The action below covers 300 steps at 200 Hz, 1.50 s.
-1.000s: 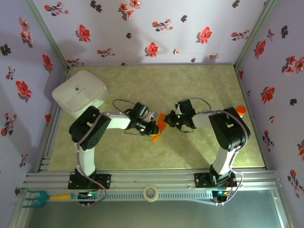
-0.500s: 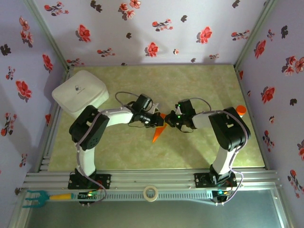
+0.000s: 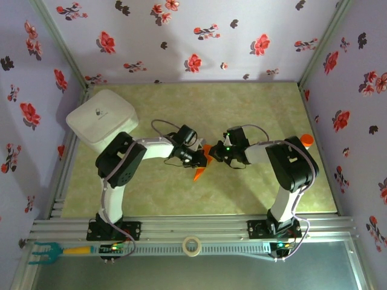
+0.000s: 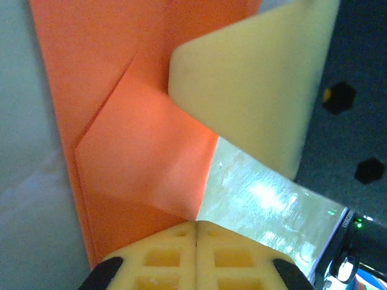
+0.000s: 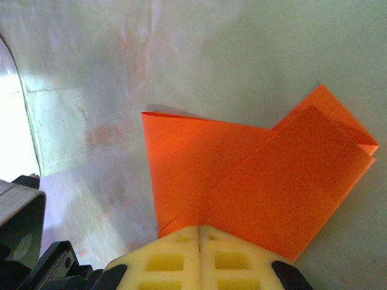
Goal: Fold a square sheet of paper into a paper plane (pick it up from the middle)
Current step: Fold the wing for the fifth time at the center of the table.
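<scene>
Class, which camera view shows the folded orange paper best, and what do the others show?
Right wrist view: nearly all of the orange paper shows, with its overlapping flaps. Left wrist view gives close creases, partly cropped; top view gives a small orange wedge.

a white box [image 3: 100, 124] and an orange-capped bottle [image 3: 306, 140] sit on the green table [image 3: 254, 193].

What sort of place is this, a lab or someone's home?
Probably a robot test booth, not a home: floral-print walls box in a green table, aluminium rails line its near edge, with the left arm and right arm bolted there.
</scene>
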Motion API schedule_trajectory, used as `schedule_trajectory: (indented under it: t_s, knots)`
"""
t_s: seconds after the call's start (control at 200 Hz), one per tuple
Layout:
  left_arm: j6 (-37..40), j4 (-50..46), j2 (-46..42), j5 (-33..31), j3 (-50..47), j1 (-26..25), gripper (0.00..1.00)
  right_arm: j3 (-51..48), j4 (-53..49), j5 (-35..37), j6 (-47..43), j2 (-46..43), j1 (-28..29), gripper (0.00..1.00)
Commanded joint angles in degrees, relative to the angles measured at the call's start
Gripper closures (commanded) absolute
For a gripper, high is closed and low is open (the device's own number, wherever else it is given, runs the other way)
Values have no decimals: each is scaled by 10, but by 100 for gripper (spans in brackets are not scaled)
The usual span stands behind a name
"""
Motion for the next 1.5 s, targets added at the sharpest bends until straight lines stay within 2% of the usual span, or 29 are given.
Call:
schedule_trajectory:
  t_s: [0.0, 0.205, 0.42, 0.59, 0.845, 1.025, 1.495]
  knots:
    - [29, -81, -13, -31, -32, -6, 92, -17, -54, 44, -16, 27, -4, 100]
    - [42, -91, -51, -29, -30, -10, 89, -16, -55, 47, -16, 27, -5, 100]
    - [23, -69, -89, -10, -19, -12, 89, -16, -56, 47, -15, 24, -5, 100]
    - [16, -52, -67, 15, -9, -17, 89, -17, -57, 48, -15, 25, -5, 100]
    - [33, -77, -20, -7, -16, -21, 89, -21, -54, 48, -14, 27, -5, 100]
    - [55, -106, -35, -45, -46, -21, 89, -23, -55, 49, -16, 25, -6, 100]
    - [80, -144, -83, -62, -87, -21, 89, -23, -61, 51, -18, 25, -11, 100]
